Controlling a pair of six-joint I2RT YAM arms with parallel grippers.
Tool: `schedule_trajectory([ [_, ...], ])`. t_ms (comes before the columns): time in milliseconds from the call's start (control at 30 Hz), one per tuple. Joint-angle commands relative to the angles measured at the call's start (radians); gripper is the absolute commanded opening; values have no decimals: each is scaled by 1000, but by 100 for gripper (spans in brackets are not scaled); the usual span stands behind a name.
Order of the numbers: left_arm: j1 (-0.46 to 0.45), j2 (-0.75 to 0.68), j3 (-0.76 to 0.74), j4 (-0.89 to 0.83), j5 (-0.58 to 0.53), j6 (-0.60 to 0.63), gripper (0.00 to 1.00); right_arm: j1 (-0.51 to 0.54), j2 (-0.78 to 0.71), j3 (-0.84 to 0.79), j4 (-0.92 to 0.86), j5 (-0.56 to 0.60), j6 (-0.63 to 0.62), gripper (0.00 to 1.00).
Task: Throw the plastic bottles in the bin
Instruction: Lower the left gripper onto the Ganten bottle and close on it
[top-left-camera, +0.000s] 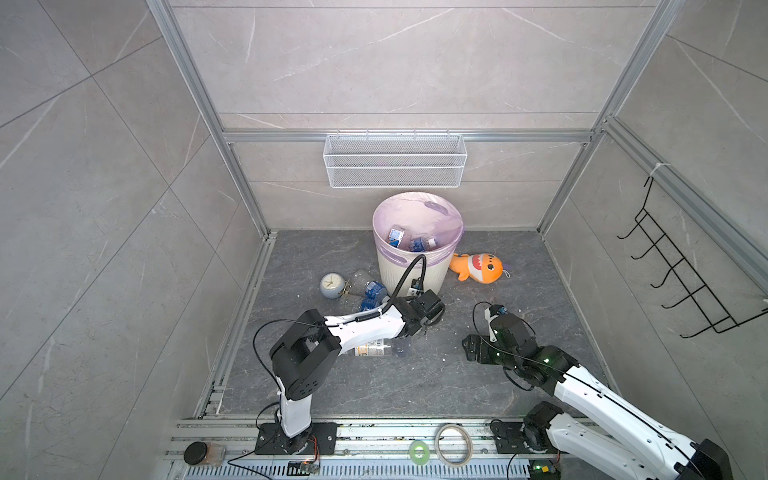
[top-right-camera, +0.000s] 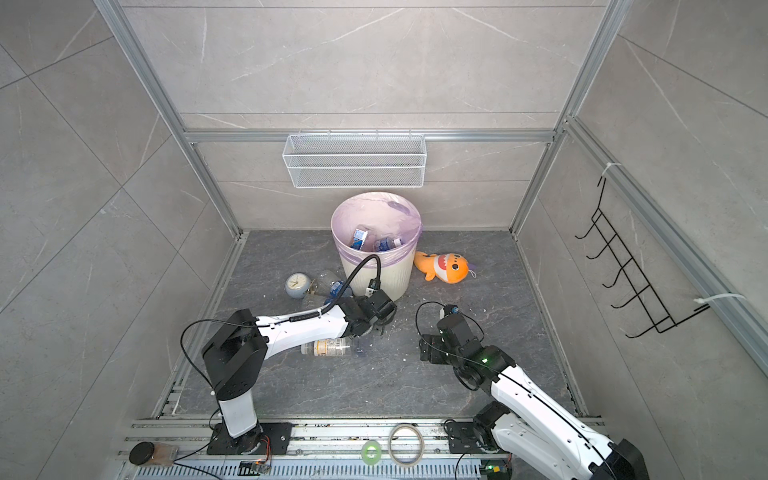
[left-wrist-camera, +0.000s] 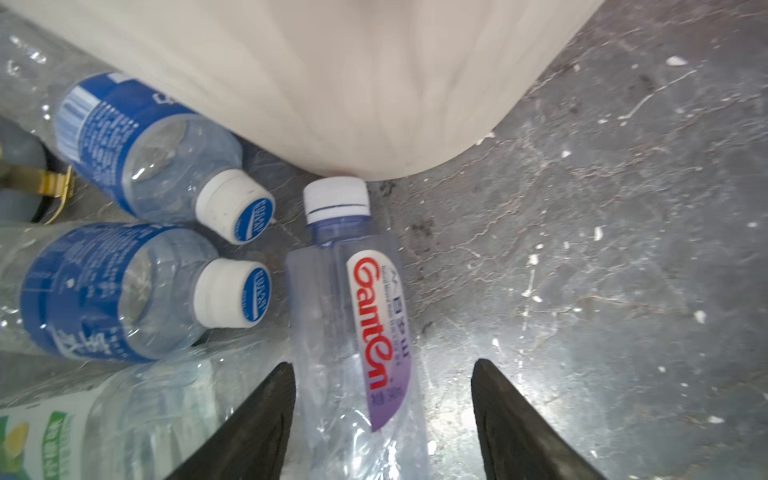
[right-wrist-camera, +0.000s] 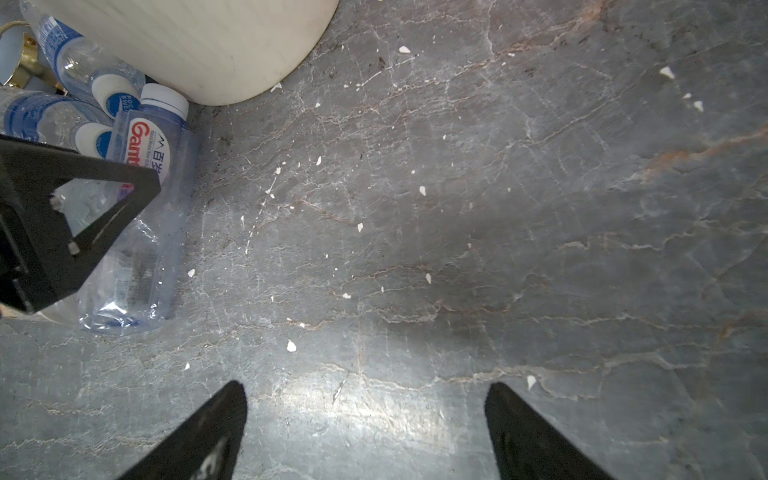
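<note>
Crinkled clear bottle (left-wrist-camera: 353, 332) between black wedge tool (left-wrist-camera: 382, 419) tips.

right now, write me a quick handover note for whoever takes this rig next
Left hand: open above the body of the red-label Ganten bottle, neither finger touching it; no grip yet.
Right hand: open and empty, low over bare floor.
Done: at least two blue-label bottles lie in the lined bin.
Left: the Ganten bottle, cap against the bin's base; two blue-label bottles beside it by the clock; a white-label bottle under the left arm; a green-label bottle.
The shark toy stays.
</note>
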Motion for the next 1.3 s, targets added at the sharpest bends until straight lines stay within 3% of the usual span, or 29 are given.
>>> schedule_trajectory([
  [0,8,13,18,-43,-47,-34,70,6,-6,-10,1,16,-12,91],
  [567,3,47,-29,11,33,-47,69,5,-3,-9,0,20,-13,91],
  [1267,-94,58,-47,81,78,-23,62,6,3,-6,2,21,-12,91],
])
